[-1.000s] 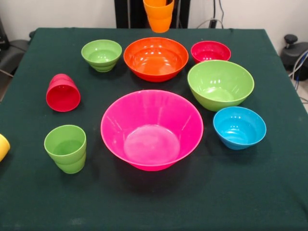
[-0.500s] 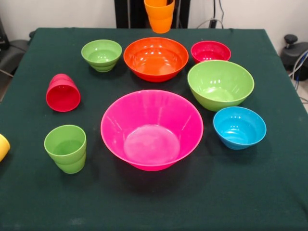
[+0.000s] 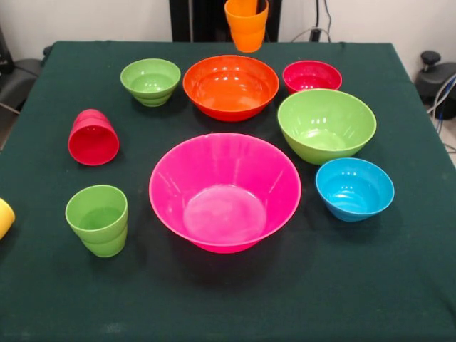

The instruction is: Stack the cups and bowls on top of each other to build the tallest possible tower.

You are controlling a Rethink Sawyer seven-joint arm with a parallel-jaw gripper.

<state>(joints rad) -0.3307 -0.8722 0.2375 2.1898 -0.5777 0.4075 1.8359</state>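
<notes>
Bowls and cups sit spread over the dark green tablecloth [image 3: 214, 306], none nested. Nearest stands the upright green plastic tumbler [image 3: 97, 219], with a yellow cup [image 3: 4, 216] cut off at the left edge. Beside them sits the very large glossy pink bowl [image 3: 224, 191], then the small blue bowl [image 3: 355, 188]. Farther back lie the red tumbler [image 3: 93, 137] – tipped on its side, mouth toward the camera – and the large green bowl [image 3: 326, 124]. Behind those come the small green bowl [image 3: 150, 80], the large orange bowl [image 3: 231, 86] and the small red bowl [image 3: 312, 76]. Farthest, the orange tumbler [image 3: 246, 26] hangs upright above the table's far edge – the claw itself lies out of sight, so its grip cannot be told.
</notes>
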